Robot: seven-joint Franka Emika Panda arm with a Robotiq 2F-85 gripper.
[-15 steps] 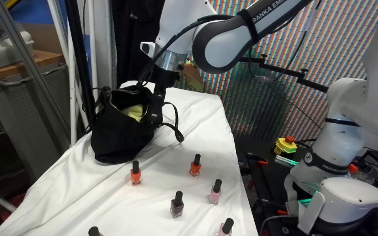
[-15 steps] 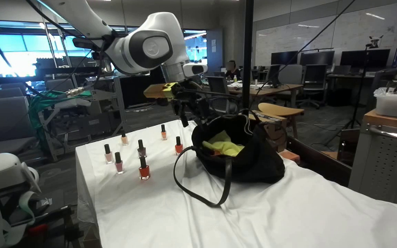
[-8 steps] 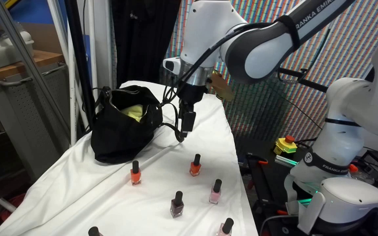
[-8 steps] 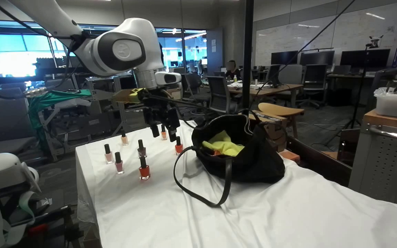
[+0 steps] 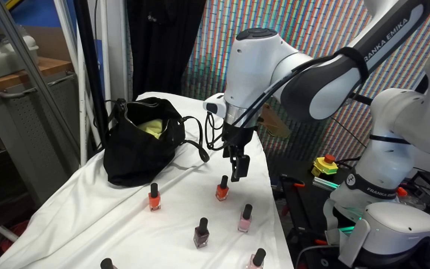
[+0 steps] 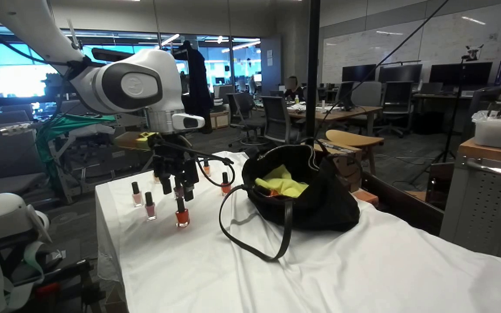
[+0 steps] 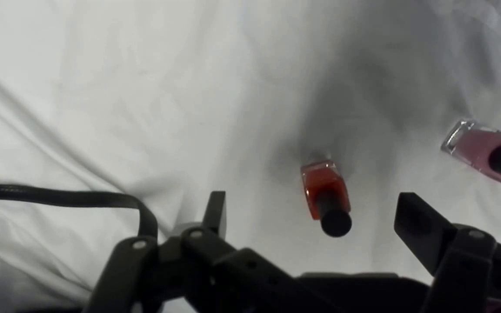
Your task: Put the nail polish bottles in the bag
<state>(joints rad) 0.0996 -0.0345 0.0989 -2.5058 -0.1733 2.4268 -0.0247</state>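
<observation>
Slouching near the edge of the surface [image 6: 346, 274] that faces the metal cart [image 5: 28, 130], the bag [image 6: 320, 211] is soft black fabric, its mouth gaping over a crumpled yellow-green inside, its thin handles [image 6: 288, 217] looping out. On the cloth [image 5: 88, 224], upright and apart, stand the nail polish bottles [image 5: 154, 200]: stubby glass blocks under smooth round black caps, in red, orange, pinks and a dark brownish purple. Above one red bottle [image 7: 325, 187], the hand [image 7: 312, 208] has its two fingers [image 7: 424, 234] spread wide; the wrist view shows the bottle between them, touching neither. A pink bottle [image 7: 479, 150] stands outside that gap, closer to the edge beside the yellow box [image 5: 323, 167]. White and wrinkled into long folds, the cloth drapes over the surface's edges. Around it, the room shows a multicoloured striped backdrop [image 5: 304, 22], desks [image 6: 365, 111], office chairs [image 6: 365, 99] and a whiteboard [image 6: 429, 50].
</observation>
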